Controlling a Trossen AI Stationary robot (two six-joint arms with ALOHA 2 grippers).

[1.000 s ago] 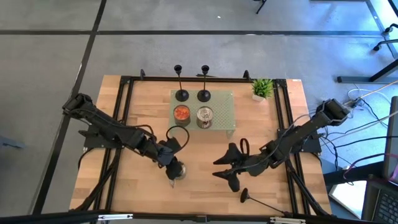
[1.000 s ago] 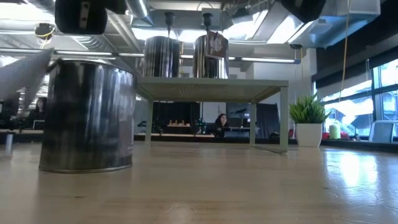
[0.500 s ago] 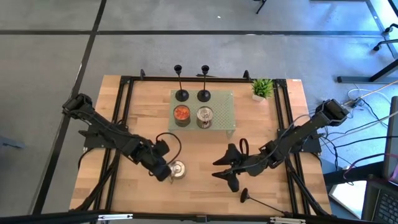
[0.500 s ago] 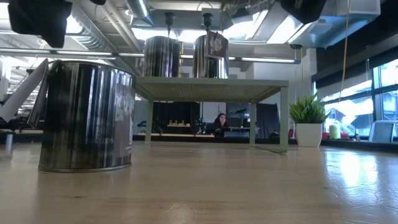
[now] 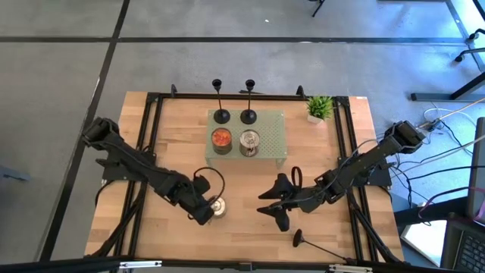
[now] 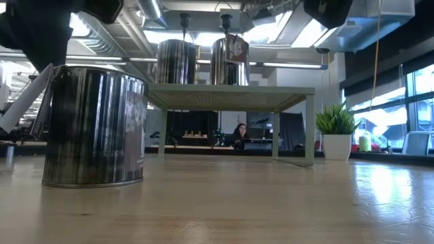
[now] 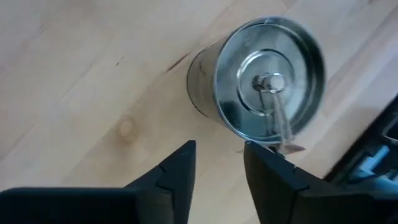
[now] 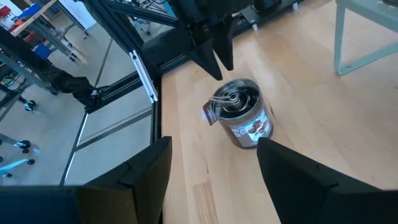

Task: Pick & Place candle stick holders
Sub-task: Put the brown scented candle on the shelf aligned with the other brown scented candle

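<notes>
Two black candle stick holders (image 5: 220, 114) (image 5: 248, 114) stand upright by their round bases at the far edge of a green shelf (image 5: 274, 140). A third holder (image 5: 300, 241) lies on its side on the table near the front edge, right of centre. My left gripper (image 5: 203, 215) hovers open just left of a silver can (image 5: 217, 206) that stands on the table; the can (image 7: 267, 78) lies ahead of its fingers, untouched. My right gripper (image 5: 271, 206) is open above the table, right of that can and beyond the lying holder.
An orange-topped can (image 5: 221, 139) and a silver can (image 5: 249, 142) stand on the shelf in front of the holders. A small potted plant (image 5: 319, 108) sits at the far right corner. Black frame rails (image 5: 151, 136) run along the table's sides.
My left gripper has drawn back off the top of the silver can, toward the table's left and near edges. The can stays upright in the same spot. My right arm has kept still.
</notes>
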